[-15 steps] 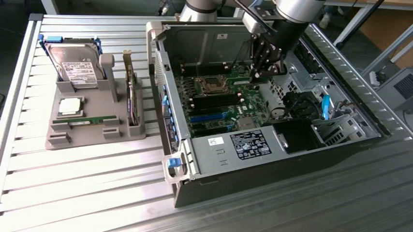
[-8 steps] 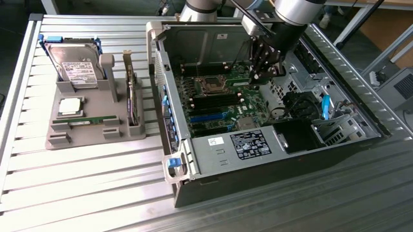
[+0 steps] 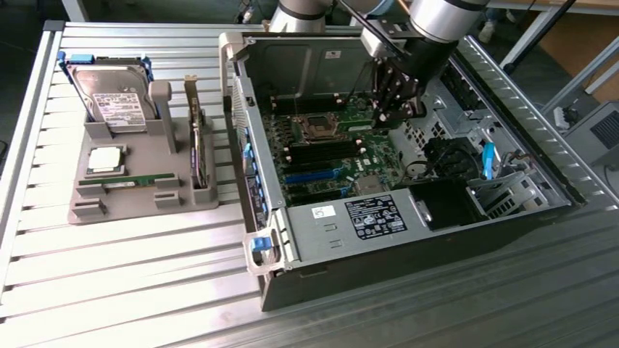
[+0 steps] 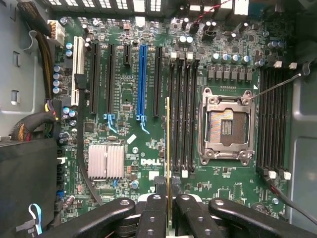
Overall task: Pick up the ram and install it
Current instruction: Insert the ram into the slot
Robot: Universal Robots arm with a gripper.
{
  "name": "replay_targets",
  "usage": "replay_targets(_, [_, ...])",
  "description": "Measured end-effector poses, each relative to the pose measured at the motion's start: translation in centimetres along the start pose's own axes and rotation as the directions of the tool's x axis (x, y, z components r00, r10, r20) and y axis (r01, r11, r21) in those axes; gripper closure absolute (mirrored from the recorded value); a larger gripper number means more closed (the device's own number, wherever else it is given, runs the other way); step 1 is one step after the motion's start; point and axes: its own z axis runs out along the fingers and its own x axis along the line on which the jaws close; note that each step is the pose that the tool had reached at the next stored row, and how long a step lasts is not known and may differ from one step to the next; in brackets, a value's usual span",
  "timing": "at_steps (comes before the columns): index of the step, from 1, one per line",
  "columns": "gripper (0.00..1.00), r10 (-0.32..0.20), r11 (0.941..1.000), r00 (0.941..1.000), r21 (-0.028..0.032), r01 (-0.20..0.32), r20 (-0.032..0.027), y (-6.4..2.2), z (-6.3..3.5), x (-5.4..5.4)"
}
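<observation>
My gripper [image 3: 395, 109] hangs inside the open computer case [image 3: 261, 217], over the motherboard [image 3: 329, 156]. In the wrist view the gripper [image 4: 169, 201] is shut on the ram [image 4: 168, 144], which I see edge-on as a thin yellowish-green strip held upright between the black fingers [image 4: 154, 208]. The ram runs parallel to the black memory slots [image 4: 184, 114] beside the CPU socket [image 4: 225, 124]. It lies just beside the outermost slot of that bank. Whether it touches the slot I cannot tell.
A grey fixture [image 3: 145, 206] at the exterior view's left holds a hard drive [image 3: 111, 98], a processor chip [image 3: 104, 159], a second green stick [image 3: 126, 181] and an upright card [image 3: 198, 145]. Case walls, cables and a black box [image 3: 440, 203] surround the board. A silver heatsink [image 4: 105, 161] sits on the board.
</observation>
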Motion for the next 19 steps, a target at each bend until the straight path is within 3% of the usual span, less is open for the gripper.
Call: replay_targets(19, [0.87,0.000,1.0000,1.0000,0.0000,0.000,0.0000,-0.08,1.38,0.1])
